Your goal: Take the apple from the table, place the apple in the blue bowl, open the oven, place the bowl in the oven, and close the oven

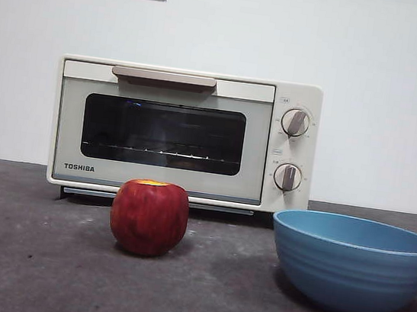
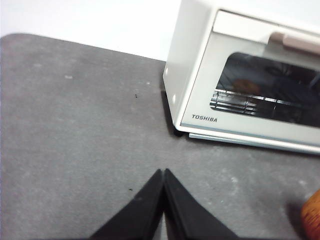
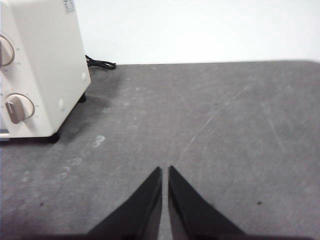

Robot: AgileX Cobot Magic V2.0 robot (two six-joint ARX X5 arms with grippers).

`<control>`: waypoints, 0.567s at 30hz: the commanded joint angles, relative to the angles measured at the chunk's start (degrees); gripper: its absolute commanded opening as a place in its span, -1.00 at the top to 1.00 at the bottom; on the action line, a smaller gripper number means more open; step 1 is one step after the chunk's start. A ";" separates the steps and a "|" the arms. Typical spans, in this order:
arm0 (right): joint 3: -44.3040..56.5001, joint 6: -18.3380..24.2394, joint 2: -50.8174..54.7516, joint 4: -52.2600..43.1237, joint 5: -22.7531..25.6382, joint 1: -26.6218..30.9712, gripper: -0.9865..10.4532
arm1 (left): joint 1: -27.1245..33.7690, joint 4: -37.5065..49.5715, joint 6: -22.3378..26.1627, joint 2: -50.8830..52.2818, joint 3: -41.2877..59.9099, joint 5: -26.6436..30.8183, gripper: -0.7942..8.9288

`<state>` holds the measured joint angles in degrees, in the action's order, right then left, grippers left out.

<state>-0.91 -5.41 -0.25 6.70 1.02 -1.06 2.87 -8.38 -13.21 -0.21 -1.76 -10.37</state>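
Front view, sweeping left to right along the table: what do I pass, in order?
Apple → blue bowl. The oven stands behind, spanning from left of the apple to above the bowl's left rim, so it has no single slot in the order.

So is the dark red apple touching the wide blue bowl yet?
Apart. In the front view the dark red apple stands on the dark grey table, with a strip of bare tabletop plainly between it and the wide matte blue bowl.

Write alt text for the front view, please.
A dark red apple and a wider blue bowl sit apart on a dark grey table. Behind them stands a cream TOSHIBA oven, door shut.
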 commanded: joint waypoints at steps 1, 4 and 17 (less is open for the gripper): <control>0.17 -5.99 0.04 -0.52 -0.15 0.04 0.82 | 0.15 0.63 -5.46 0.02 1.38 0.11 0.82; 0.15 -7.89 0.04 0.13 -0.57 0.04 0.82 | 0.15 0.61 -7.87 0.02 1.38 0.09 0.82; -6.97 -17.05 -0.13 9.09 -9.20 0.00 0.82 | 0.15 -8.66 -11.96 -0.37 -5.81 -5.57 0.82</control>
<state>-6.42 -21.41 -0.30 15.62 -7.94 -1.06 2.87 -17.85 -24.77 -0.47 -5.87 -15.42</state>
